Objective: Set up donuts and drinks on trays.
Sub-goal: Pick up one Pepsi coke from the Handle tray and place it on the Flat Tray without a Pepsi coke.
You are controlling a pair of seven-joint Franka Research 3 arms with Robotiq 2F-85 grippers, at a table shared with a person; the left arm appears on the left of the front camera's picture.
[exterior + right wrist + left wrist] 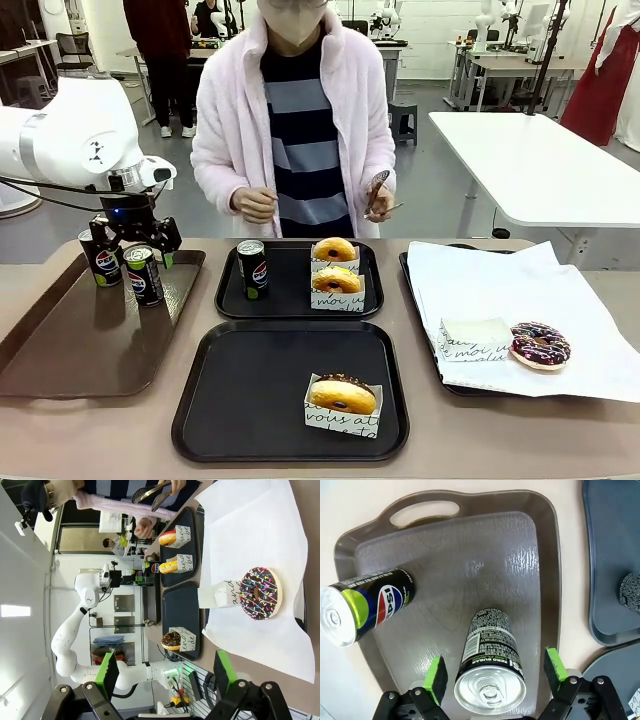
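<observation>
Left gripper (495, 672) is released; its pads straddle an upright can (487, 645) on the brown tray (520, 555) without contact. A second can (367, 607) stands nearby. Right gripper (167, 672) is spread open off to the side, away from the sprinkled donut (259, 592) on paper (250, 540).

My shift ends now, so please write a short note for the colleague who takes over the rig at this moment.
Left gripper: open, pads either side of an upright can on the brown handled tray, not yet closed. A second can stands beside it.
Right gripper: open, empty, raised over the table.
Done: far black tray holds one can and two sleeved donuts; near black tray holds one sleeved donut.
Left: the near tray has no drink. A sprinkled donut and a sleeve lie on the white paper. The person holds tongs.
</observation>
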